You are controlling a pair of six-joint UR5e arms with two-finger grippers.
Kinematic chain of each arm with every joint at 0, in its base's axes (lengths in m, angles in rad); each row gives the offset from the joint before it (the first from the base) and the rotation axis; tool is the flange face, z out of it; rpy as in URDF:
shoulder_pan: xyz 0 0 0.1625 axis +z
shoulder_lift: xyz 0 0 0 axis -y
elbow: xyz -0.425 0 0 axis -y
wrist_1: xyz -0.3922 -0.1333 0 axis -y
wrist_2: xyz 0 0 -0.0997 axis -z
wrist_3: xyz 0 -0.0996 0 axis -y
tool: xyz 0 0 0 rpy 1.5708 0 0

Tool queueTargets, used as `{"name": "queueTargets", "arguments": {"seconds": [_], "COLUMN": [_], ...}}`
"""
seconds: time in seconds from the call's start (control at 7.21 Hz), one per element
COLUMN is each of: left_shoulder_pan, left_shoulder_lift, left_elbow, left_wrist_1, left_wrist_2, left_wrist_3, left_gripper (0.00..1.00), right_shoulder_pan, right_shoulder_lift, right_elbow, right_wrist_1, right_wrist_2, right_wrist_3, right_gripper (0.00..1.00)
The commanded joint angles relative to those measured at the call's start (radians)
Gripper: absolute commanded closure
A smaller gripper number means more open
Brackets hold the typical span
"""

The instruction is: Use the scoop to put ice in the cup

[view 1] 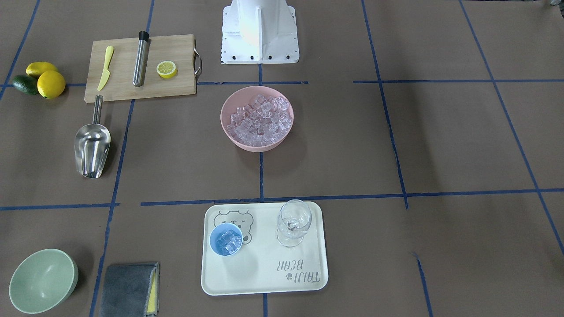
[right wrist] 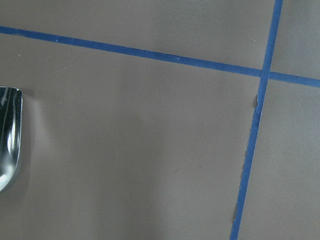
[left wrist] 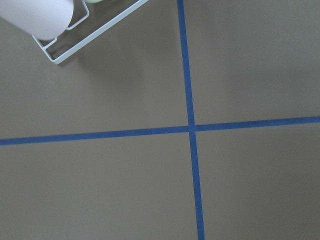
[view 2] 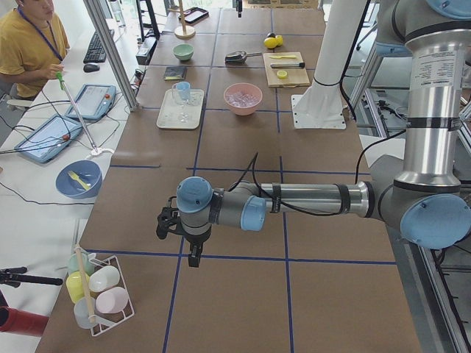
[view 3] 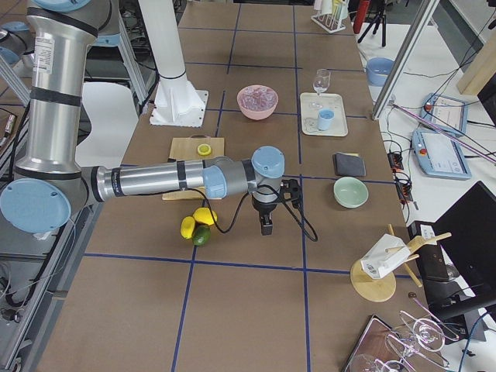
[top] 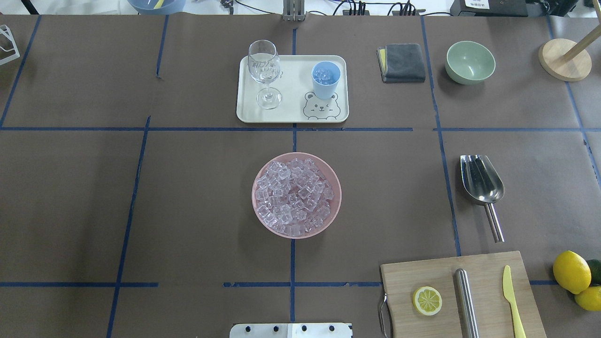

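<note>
The left tool (view 2: 193, 257) and the right tool (view 3: 266, 227) hang over bare table (top: 188, 211), both well away from the pink bowl (top: 257, 206). I cannot tell how far either is parted, and nothing shows in their grip. The scoop (top: 482, 180) lies on the table on the robot's right of the bowl. Ice (top: 296, 195) fills the bowl, and a few pieces sit in the cup (top: 326, 80) on the tray (top: 291, 112) beyond it.
</note>
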Motion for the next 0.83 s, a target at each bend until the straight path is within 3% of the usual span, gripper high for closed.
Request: {"name": "queueTargets", "arguments": {"seconds": [0.0,0.42,0.69], "left_shoulder_pan": [-0.001,-0.001,-0.001], "left_shoulder_lift": [0.013,0.011,0.020], "left_elbow": [-0.031,-0.075,-0.091], "left_wrist_1": [0.047,0.143,0.135], "left_wrist_2": [-0.001,-0.002,-0.002], "left_wrist_3": [0.000,0.002,0.002], "left_gripper": [0.00,0.00,0.00], "right_shoulder_pan": [0.046,0.060,0.060], "right_shoulder_lift": [-0.032,-0.024,-0.034], "right_elbow": [0.003,-0.018,-0.017], "right_wrist_1": [0.000,0.008,0.014], "right_wrist_2": [0.025,0.006,0.009], "right_wrist_3": [-0.003,-0.004,-0.004], "right_gripper": [0.00,0.00,0.00]}}
